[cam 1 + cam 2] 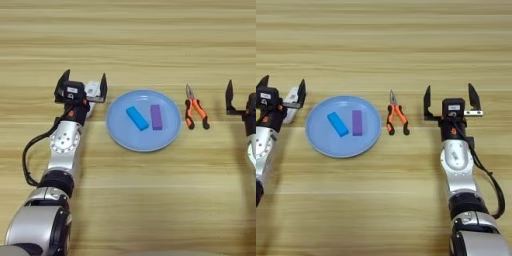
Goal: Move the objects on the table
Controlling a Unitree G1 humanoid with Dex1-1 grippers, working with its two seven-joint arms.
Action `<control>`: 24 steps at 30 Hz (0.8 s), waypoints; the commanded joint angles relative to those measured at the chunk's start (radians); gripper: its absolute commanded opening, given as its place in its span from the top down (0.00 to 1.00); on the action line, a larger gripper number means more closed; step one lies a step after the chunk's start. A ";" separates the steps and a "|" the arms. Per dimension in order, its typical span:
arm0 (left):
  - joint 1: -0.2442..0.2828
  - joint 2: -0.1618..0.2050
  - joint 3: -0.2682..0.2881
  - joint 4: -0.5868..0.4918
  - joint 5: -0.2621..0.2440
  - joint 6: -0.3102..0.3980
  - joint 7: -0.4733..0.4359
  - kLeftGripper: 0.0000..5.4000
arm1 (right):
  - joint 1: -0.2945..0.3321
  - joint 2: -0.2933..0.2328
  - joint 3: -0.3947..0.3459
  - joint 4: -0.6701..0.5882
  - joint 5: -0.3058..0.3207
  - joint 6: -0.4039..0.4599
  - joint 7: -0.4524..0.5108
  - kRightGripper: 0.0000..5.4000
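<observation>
Now your left gripper (83, 86) sits spread wide over the table, pointing forward. Your right gripper (450, 102) waits, spread too, just beside the pliers (396, 118) on the table (384, 40).

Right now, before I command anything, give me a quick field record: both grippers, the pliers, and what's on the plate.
left gripper: open, over the table, fingers pointing forward
right gripper: open, empty, right of the pliers
pliers: flat on the table, tip pointing away, between plate and right gripper
plate: holds a blue block and a purple block, side by side
</observation>
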 commanded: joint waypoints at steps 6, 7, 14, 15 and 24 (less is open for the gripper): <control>0.005 -0.004 -0.003 -0.008 0.008 0.001 0.004 0.00 | 0.001 -0.013 -0.001 -0.012 0.005 -0.005 0.008 0.00; 0.005 -0.004 -0.004 -0.008 0.008 0.001 0.004 0.00 | 0.001 -0.013 -0.001 -0.012 0.005 -0.005 0.008 0.00; 0.016 -0.003 -0.007 -0.015 0.003 0.016 -0.011 0.00 | 0.007 -0.009 0.001 -0.023 0.000 -0.003 0.003 0.00; 0.021 -0.003 -0.004 -0.025 -0.006 0.028 -0.017 0.00 | 0.010 -0.008 0.002 -0.028 -0.001 -0.002 0.002 0.00; 0.062 0.018 -0.014 -0.119 0.012 0.136 -0.021 0.00 | 0.019 -0.001 0.004 -0.054 -0.003 0.013 -0.004 0.00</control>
